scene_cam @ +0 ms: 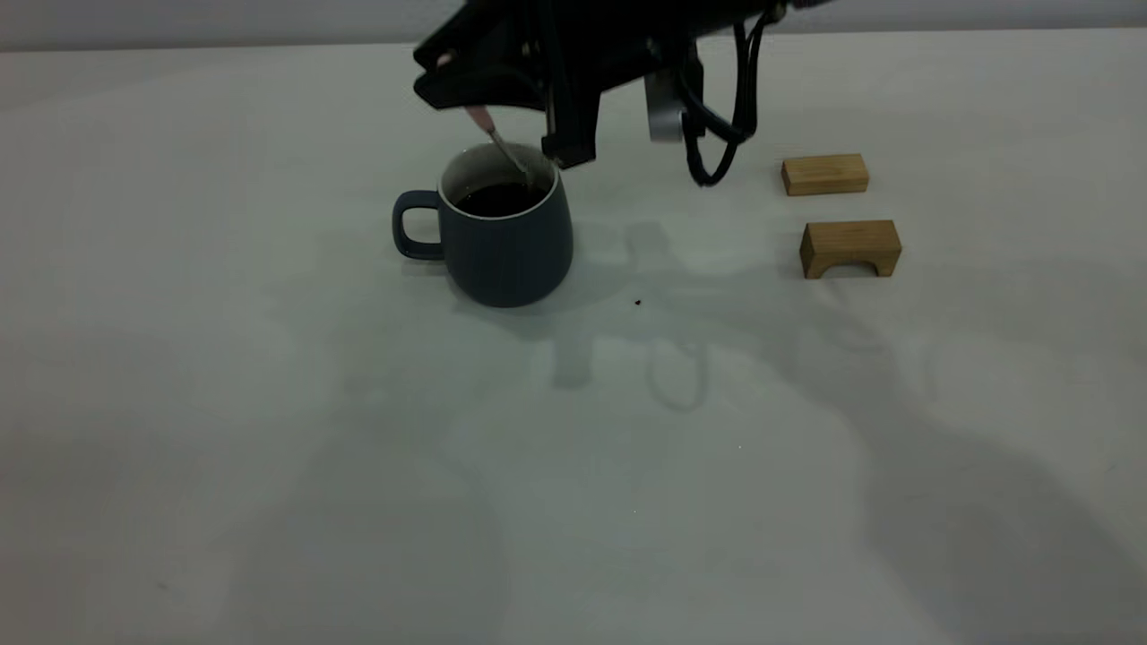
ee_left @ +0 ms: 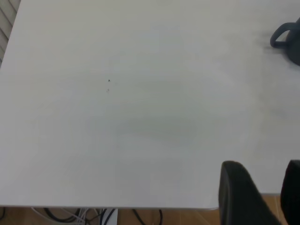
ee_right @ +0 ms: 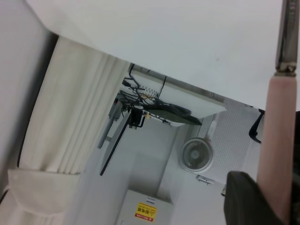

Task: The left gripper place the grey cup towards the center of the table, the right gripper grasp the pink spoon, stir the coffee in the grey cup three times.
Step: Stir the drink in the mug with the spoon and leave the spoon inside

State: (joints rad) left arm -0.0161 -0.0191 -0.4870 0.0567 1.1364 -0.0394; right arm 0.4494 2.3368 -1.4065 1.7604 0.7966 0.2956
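Observation:
The grey cup (scene_cam: 502, 235) stands upright near the middle of the table (scene_cam: 269, 466), its handle pointing left, with dark coffee (scene_cam: 491, 197) inside. My right gripper (scene_cam: 455, 82) hovers just above the cup, shut on the pink spoon (scene_cam: 482, 118) by its handle. The spoon's metal neck slants down into the coffee, and its bowl is hidden in the cup. In the right wrist view the pink spoon (ee_right: 277, 140) runs out from between the gripper's (ee_right: 274, 204) black fingers. My left gripper (ee_left: 265, 190) is open and empty over the table's edge, far from the grey cup (ee_left: 287, 40).
Two wooden blocks lie to the right of the cup: a flat one (scene_cam: 824, 174) and an arched one (scene_cam: 849, 247). A tiny dark speck (scene_cam: 638, 302) sits on the table just right of the cup. The right arm's looping cables (scene_cam: 717, 134) hang between cup and blocks.

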